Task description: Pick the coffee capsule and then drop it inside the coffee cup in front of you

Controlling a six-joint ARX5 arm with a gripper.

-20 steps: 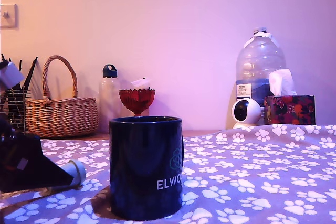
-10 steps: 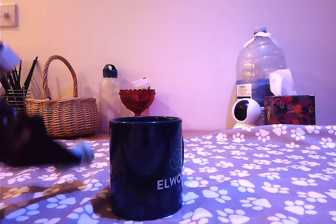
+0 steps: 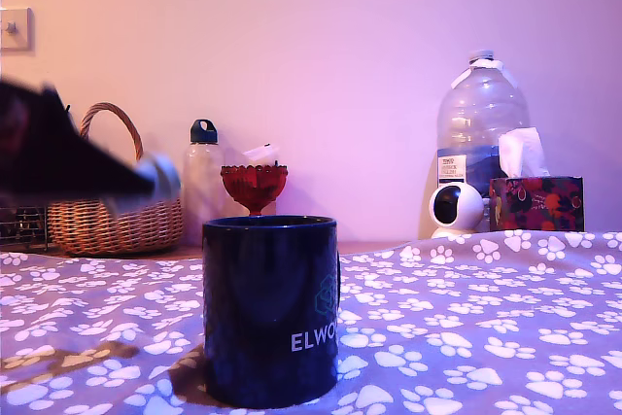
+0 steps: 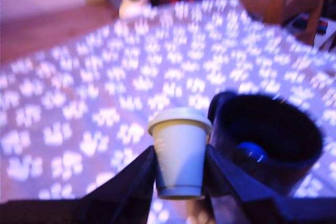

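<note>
1. The gripper [image 4: 179,174] is clamped on the coffee capsule [image 4: 180,151], a pale cup-shaped pod held by its lower body between the two dark fingers [image 4: 137,174], wide rim pointing away from the wrist. The hold is low on a tapered wall, so the capsule could be squeezed outward and slip if the arm is jolted.
2. In the exterior view the gripper [image 3: 146,180] and capsule [image 3: 163,178] are seen blurred, raised above the worktop [image 3: 486,318] and well to that view's left of the coffee cup [image 3: 270,308]. A release made here would drop the capsule onto the paw-print cloth [image 4: 105,77], short of the cup.
3. In the wrist view the coffee cup [image 4: 265,142] is seen just beside the capsule, its open mouth offset to one side. If that offset is not closed, the capsule could strike the rim and bounce out.
4. A low approach could bring the fingers against the cup wall or its handle, and the cup could be pushed or tipped.
5. Both views are smeared, so the capsule's exact position over the mouth is judged poorly, and a mistimed release is made more likely.
6. The wicker basket [image 3: 115,213], bottle [image 3: 202,182] and red glass dish [image 3: 254,185] are seen behind the arm in the exterior view; how near they are cannot be told.
</note>
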